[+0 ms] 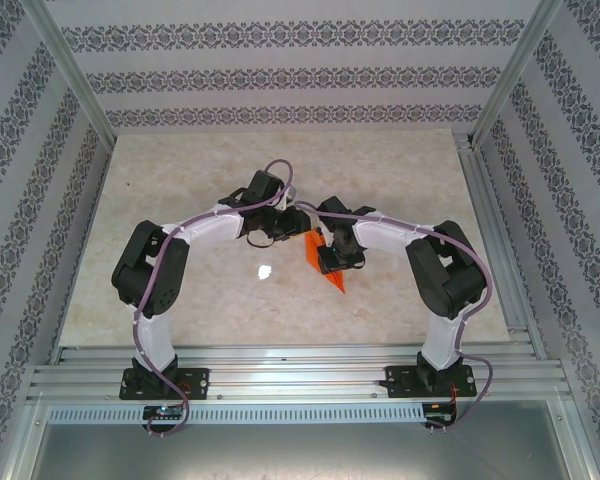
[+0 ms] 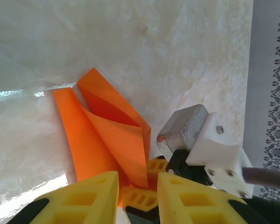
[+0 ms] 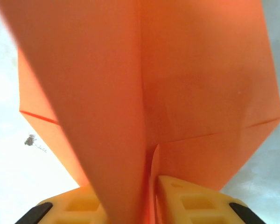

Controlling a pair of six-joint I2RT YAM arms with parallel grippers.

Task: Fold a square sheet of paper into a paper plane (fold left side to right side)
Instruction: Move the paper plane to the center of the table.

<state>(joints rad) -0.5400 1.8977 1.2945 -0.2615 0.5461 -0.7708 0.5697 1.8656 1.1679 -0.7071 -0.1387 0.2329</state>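
The orange paper point(image 1: 318, 252) is a creased wedge standing half-lifted off the table, its point point(image 1: 340, 287) toward the near edge. In the left wrist view the paper point(image 2: 98, 140) shows two raised flaps that curl together and run down into the gap between my left yellow fingers point(image 2: 88, 196). My left gripper point(image 2: 138, 198) is open, and a yellow finger of the right gripper point(image 2: 141, 199) shows beyond that gap. My right gripper point(image 3: 149, 205) is part open around the paper point(image 3: 196, 84), whose centre fold rises from between its pads. The right gripper point(image 1: 332, 258) sits on the wedge, the left gripper point(image 1: 292, 224) just left of it.
The pale marble tabletop point(image 1: 230, 180) stretches around both arms, with aluminium rails point(image 1: 280, 370) along the near edge and patterned walls point(image 1: 280, 80) behind and at the sides. The right wrist's white and metal camera housing point(image 2: 196, 135) hangs close beside my left fingers.
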